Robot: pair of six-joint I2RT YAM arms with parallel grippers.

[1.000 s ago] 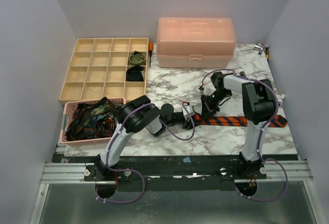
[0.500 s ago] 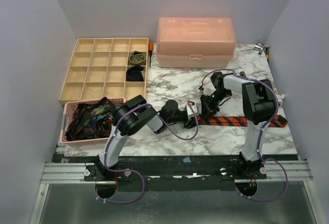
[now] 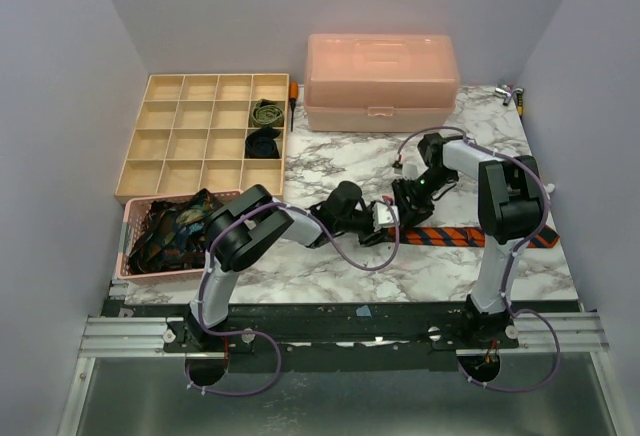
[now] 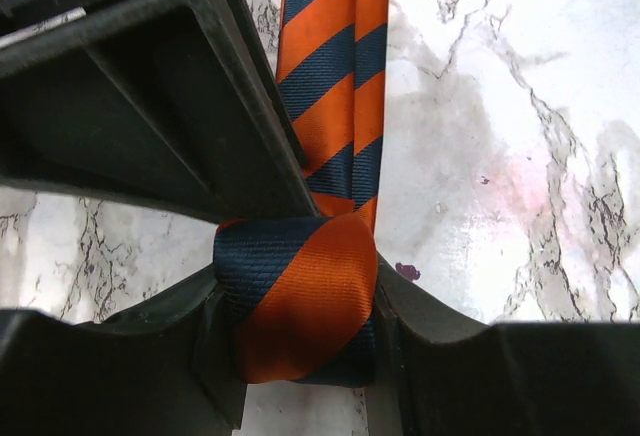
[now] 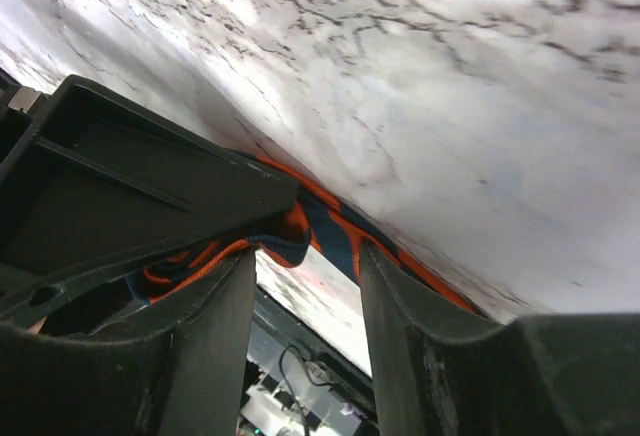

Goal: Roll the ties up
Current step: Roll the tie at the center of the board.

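The orange-and-navy striped tie (image 3: pixel 470 236) lies flat on the marble, running left to right across the right side. Its left end is curled into a small tight roll (image 4: pixel 300 296), diagonal stripes on show, with the doubled-over band leading straight out of it. That roll is pinched between the left gripper's (image 4: pixel 300 356) fingers. Two ties are already rolled and sit in the rightmost column of the tan organizer tray (image 3: pixel 128 161). The olive green one (image 3: pixel 266 112) is in the second cell from the back and a dark one (image 3: pixel 263 142) is in the cell just in front of it. The rest are a tangled heap of dark patterned ties (image 3: pixel 180 231) in the pink basket (image 3: pixel 125 241).
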